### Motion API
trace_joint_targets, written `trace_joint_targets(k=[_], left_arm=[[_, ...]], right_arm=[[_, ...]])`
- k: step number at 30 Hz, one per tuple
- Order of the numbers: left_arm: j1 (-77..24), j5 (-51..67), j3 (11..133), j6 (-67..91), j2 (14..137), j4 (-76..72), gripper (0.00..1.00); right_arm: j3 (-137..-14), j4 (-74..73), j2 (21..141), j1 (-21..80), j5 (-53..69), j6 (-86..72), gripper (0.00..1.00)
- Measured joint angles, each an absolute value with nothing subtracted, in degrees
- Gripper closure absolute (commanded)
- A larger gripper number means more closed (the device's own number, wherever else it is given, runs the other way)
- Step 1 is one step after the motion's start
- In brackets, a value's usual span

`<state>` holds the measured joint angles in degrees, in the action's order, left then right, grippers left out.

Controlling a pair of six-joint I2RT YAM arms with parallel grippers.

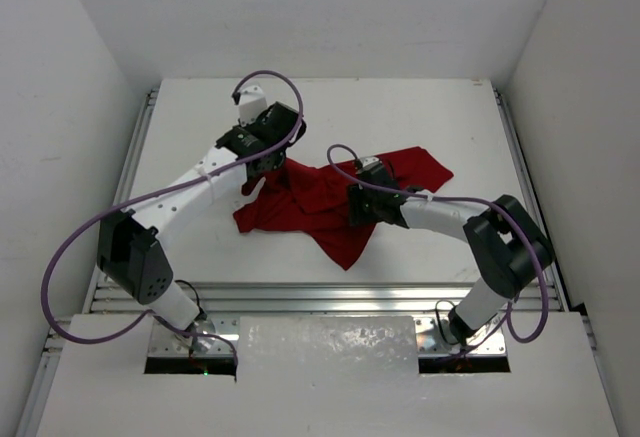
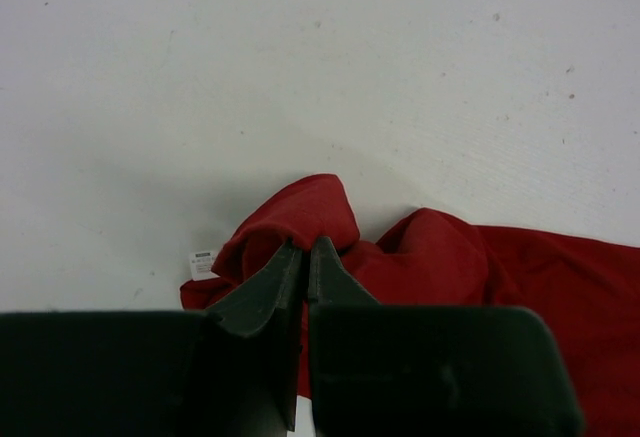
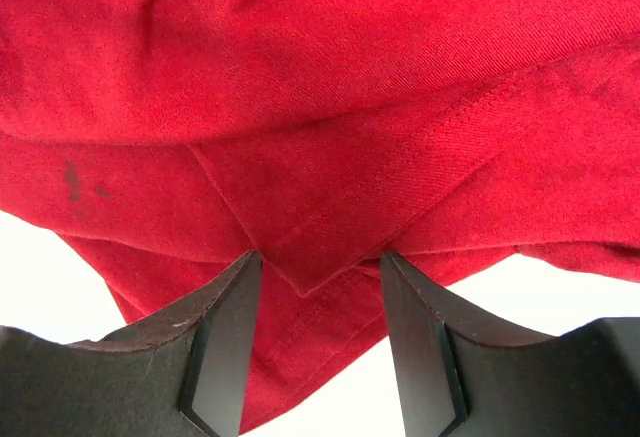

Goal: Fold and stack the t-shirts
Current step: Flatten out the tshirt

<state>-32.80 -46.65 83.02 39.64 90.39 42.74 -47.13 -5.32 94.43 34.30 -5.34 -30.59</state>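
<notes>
Crumpled dark red t-shirt [image 1: 310, 207] on white table [image 1: 400, 117]

Small white sewn-in tag [image 2: 203, 262] at the edge of the dark red t-shirt [image 2: 520, 277], about eight o'clock from the middle of the left wrist view, faint grey print on it (too small and blurred to read), no other lettering legible.

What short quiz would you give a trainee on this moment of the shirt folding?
1. True or false: the left tool is shut on a fold of the t-shirt.
2. The right tool is: A shut on nothing; B open, with cloth in the gap; C out of view.
3. Fill in: the small white label shows in the ___ wrist view.
Key: 1 true; 2 B; 3 left.
</notes>
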Motion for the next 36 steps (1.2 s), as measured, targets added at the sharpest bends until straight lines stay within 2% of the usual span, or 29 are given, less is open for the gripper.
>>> trace_joint_targets(k=[3,8,10,11,12,21,28,31,36], left_arm=[[-32.8,-46.1,82.7,39.4,90.4,42.3,1.00],[-32.8,-45.7,82.1,39.2,90.1,41.8,1.00],[-32.8,-45.7,81.9,39.1,89.8,41.8,1.00],[-32.8,-45.8,81.8,39.0,89.6,41.8,1.00],[-32.8,-45.8,81.8,39.0,89.4,41.8,1.00],[-32.4,-45.9,81.8,38.8,88.4,41.8,1.00],[-32.4,-46.3,82.4,37.0,87.5,42.3,1.00],[-32.4,-46.3,84.9,34.3,86.7,43.2,1.00],[-32.4,-44.9,92.2,28.1,82.4,43.4,1.00]], right_arm=[[-47.1,-5.4,94.1,34.4,-6.1,-30.4,0.55],[-47.3,-5.7,94.1,34.4,-6.6,-30.3,0.74],[-47.3,-5.7,94.1,34.4,-6.9,-30.5,0.77],[-47.3,-5.7,94.1,34.4,-7.0,-30.5,0.85],[-47.3,-5.7,94.1,34.4,-7.1,-30.6,1.00],[-47.0,-5.7,92.1,34.4,-6.2,-31.3,1.00],[-47.7,-9.1,76.9,34.3,-7.3,-30.4,1.00],[-52.5,-13.7,71.2,33.9,-9.5,-28.4,1.00],[-67.2,-22.9,66.1,32.1,-14.8,-23.5,1.00]])
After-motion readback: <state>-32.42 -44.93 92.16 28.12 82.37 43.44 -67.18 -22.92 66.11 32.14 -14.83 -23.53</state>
